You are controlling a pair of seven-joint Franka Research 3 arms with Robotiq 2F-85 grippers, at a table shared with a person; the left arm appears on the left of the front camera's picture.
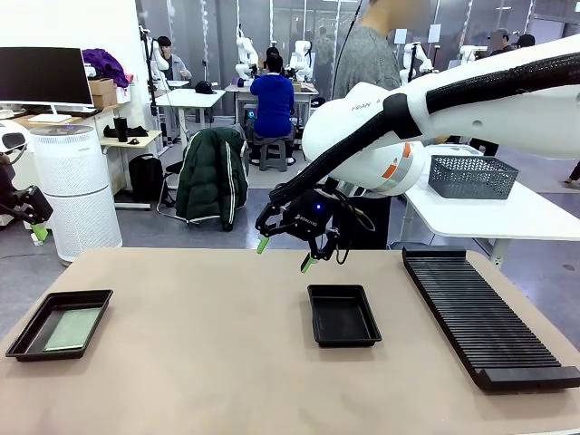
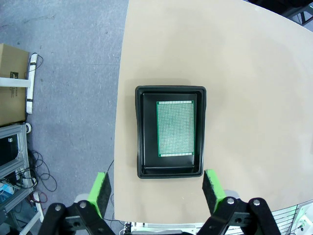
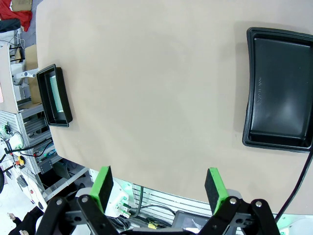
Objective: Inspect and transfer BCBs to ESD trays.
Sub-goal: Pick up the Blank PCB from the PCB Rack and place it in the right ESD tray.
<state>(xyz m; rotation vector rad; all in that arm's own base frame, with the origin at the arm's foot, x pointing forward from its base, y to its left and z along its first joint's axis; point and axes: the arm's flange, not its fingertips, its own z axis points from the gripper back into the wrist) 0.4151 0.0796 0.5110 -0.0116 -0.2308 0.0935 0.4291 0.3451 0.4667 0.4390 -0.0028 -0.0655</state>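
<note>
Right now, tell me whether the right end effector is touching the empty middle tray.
Apart. The front view shows the right end effector hanging open in the air beyond the empty tray, with bare table visible between them.

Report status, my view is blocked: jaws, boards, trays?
Left gripper, right gripper: jaws open, empty. One BCB lies in the left tray; centre tray bare. Slotted rack sits clear at right.

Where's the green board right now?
Front view: the green board lies flat in the black tray at the near-left corner of the table, well left of the empty middle tray.
</note>
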